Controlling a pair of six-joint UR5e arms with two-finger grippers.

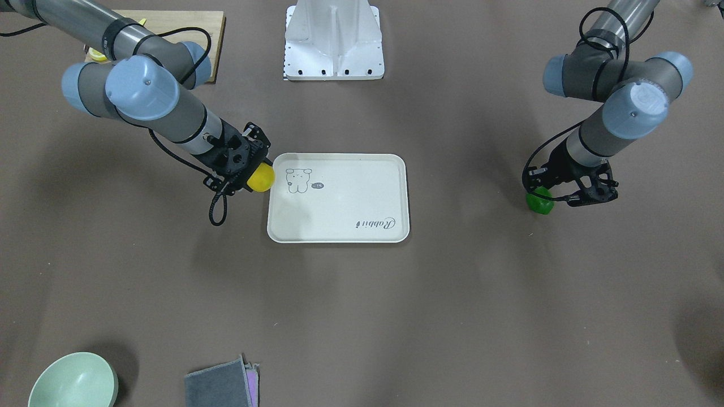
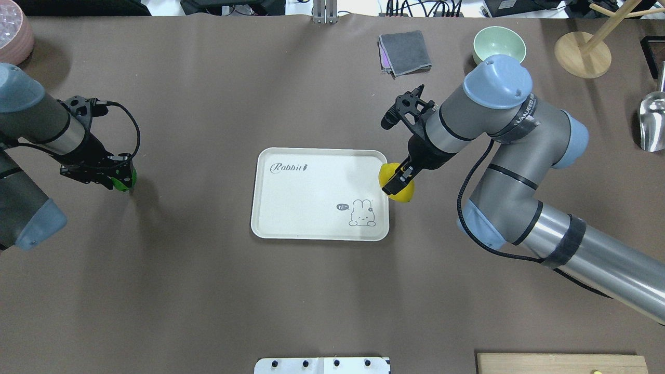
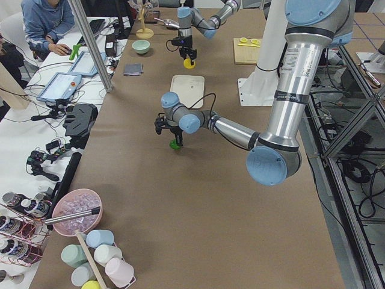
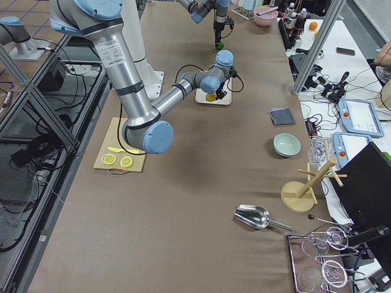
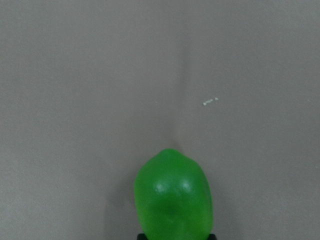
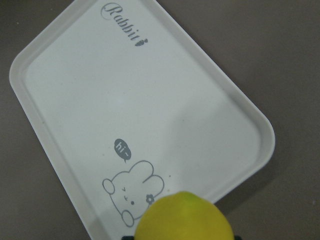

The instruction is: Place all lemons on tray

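The off-white tray (image 2: 311, 202) lies at the table's middle and shows nothing on it. My right gripper (image 2: 398, 179) is shut on the yellow lemon (image 2: 399, 191) and holds it over the tray's rim at the corner with the cartoon drawing. The right wrist view shows the yellow lemon (image 6: 184, 217) above the tray (image 6: 125, 100). My left gripper (image 2: 117, 175) is shut on the green lemon (image 2: 126, 179), far to the tray's left and low over the bare table. The green lemon (image 5: 173, 200) also shows in the left wrist view; I cannot tell whether it touches the table.
A wooden cutting board (image 1: 175, 25) with lemon slices lies near the robot's right side. A green bowl (image 2: 499, 45), a grey cloth (image 2: 405, 52), a wooden stand (image 2: 582, 52) and a metal scoop (image 2: 652, 122) sit at the far right. A pink bowl (image 2: 13, 36) stands far left.
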